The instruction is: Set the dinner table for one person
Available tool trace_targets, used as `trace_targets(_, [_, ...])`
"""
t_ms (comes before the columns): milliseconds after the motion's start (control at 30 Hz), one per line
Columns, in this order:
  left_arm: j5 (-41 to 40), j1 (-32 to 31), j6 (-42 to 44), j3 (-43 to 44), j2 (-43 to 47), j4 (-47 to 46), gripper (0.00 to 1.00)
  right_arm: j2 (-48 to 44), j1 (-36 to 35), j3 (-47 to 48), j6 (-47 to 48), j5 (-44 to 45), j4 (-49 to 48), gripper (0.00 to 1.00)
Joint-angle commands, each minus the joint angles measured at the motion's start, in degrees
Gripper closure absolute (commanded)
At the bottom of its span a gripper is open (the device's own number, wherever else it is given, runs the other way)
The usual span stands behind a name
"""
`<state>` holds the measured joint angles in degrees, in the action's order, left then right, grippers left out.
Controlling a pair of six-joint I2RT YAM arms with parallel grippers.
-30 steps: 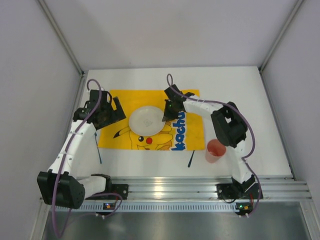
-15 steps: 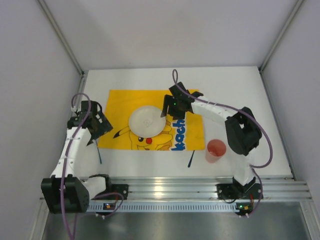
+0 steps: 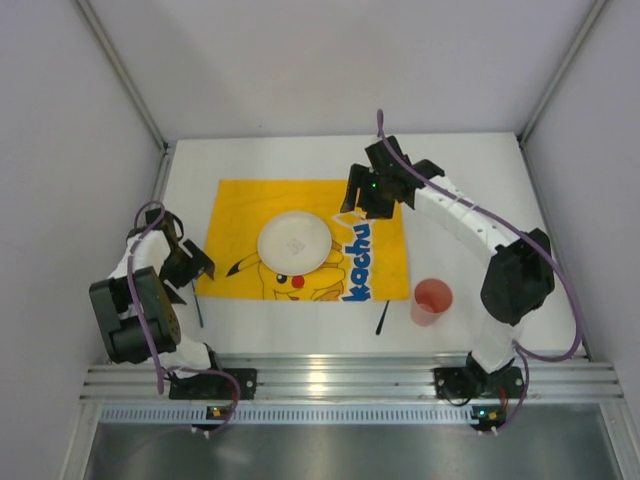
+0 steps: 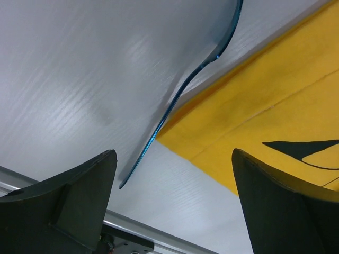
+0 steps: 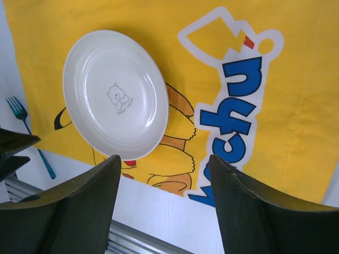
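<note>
One white dinner table (image 3: 250, 155), yellow cloth (image 3: 240, 200), pale walls (image 3: 330, 60).

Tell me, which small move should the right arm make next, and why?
Probably lower the open, empty right pincer toward the dark utensil lying slanted on the table off the near edge of the yellow cloth, beside the pink cup. The plate sits on the cloth and the fork lies left of it, but no utensil lies on the cloth right of the plate.

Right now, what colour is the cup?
Pinkish red; the cup shows best in the top view.
</note>
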<state>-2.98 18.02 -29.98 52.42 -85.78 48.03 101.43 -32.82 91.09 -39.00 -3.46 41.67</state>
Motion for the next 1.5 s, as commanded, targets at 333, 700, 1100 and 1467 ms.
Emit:
trace_targets(333, [1.8, 1.0, 4.0, 5.2, -1.4, -6.5, 0.05, -0.1, 2.1, -3.0, 2.3, -2.1, 0.7, 0.34])
trace_targets(700, [-0.2, 2.0, 3.8, 5.7, -6.8, -11.0, 0.1, 9.2, 2.4, 10.4, 5.7, -3.8, 6.4, 0.35])
trace_targets(1100, [-1.8, 5.3, 3.8, 5.8, -10.6, -13.0, 0.26, 15.2, 3.0, 15.4, 7.1, -5.8, 8.7, 0.36])
trace_targets(1467, [-1.9, 5.3, 4.0, 5.0, -13.6, -13.9, 0.92, 18.6, 5.1, 18.2, 6.6, -8.0, 9.1, 0.37])
